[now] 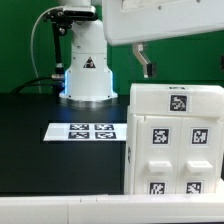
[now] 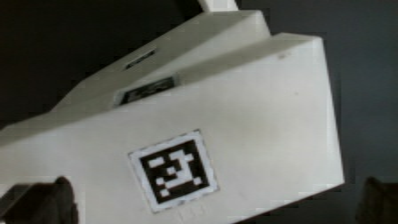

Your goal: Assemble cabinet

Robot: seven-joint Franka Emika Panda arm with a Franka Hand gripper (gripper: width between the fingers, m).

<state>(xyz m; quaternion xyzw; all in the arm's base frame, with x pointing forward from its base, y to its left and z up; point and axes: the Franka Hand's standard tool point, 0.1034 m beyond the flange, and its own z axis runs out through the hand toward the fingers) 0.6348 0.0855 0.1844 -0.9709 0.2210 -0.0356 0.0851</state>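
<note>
The cabinet [image 1: 176, 140] stands on the black counter [image 1: 40, 150] at the exterior view's right, near the front edge. It is a large white plastic box. Its facing side is divided into panels, and each visible panel carries a square black-and-white tag. One tag sits alone in the upper panel; further tags sit in two columns below it.

The marker board [image 1: 88, 131] lies flat on the counter just beside the cabinet, toward the exterior view's left. It shows four tags in a two-by-two layout.

The arm's white base [image 1: 85, 65] stands behind the marker board. The gripper [image 1: 145, 62] hangs above the cabinet's top edge, apart from it; a dark finger [image 1: 146, 63] points downward.

In the wrist view, the cabinet [image 2: 214, 110] fills most of the frame, tilted, with one tag facing the camera. A dark fingertip [image 2: 39, 200] shows at one lower corner and the edge of another at the opposite corner. The jaws stand wide, with nothing held between them.
</note>
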